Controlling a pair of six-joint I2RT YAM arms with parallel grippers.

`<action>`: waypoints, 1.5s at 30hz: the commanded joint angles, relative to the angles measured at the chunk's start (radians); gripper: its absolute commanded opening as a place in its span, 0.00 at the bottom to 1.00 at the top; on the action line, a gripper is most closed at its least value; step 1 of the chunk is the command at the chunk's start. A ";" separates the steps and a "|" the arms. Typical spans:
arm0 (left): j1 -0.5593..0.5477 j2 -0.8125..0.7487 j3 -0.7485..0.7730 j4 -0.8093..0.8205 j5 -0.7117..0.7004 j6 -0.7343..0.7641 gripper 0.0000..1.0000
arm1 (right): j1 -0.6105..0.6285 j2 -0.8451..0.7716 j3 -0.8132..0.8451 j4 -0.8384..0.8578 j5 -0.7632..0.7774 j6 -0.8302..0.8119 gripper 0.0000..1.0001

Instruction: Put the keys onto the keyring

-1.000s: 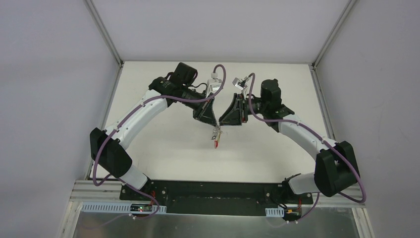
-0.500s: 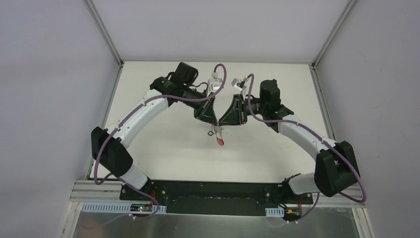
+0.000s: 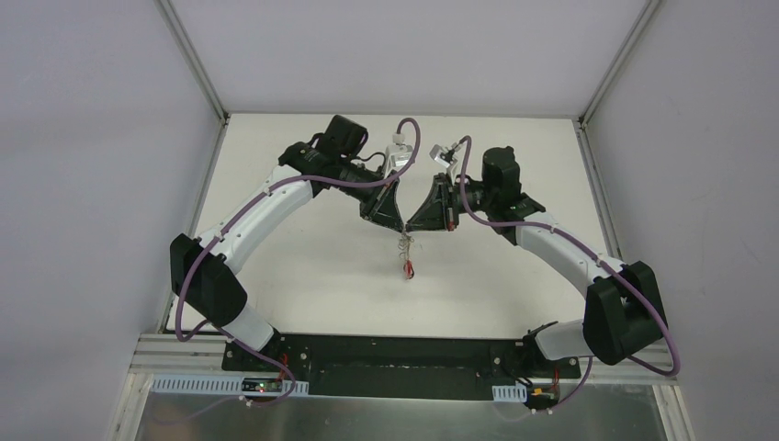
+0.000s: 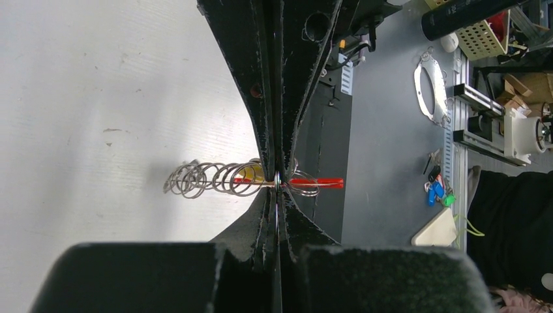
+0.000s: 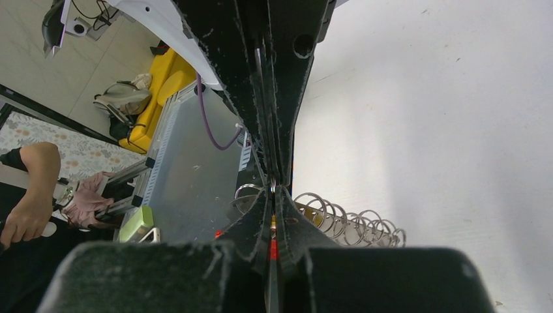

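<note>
The keyring [image 4: 209, 179] is clamped by its grey wire coils in the left tool [image 4: 277, 188] above the table [image 4: 78, 98], while the right tool [image 5: 272, 195] is closed tight just beside, its catch undiscernible.

Keyring [image 4: 318, 182]: middle hidden between left fingers [image 4: 261, 117]; keys [image 3: 407, 250]: too small to tell apart, top view

White table [image 3: 303, 266], matte, faint scuffs; black mounting plate [image 3: 395, 354] with arm bases at near edge.
</note>
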 commanded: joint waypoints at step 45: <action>0.090 -0.124 -0.306 0.919 0.093 -0.605 0.23 | -0.121 0.026 -0.142 0.763 0.160 0.612 0.00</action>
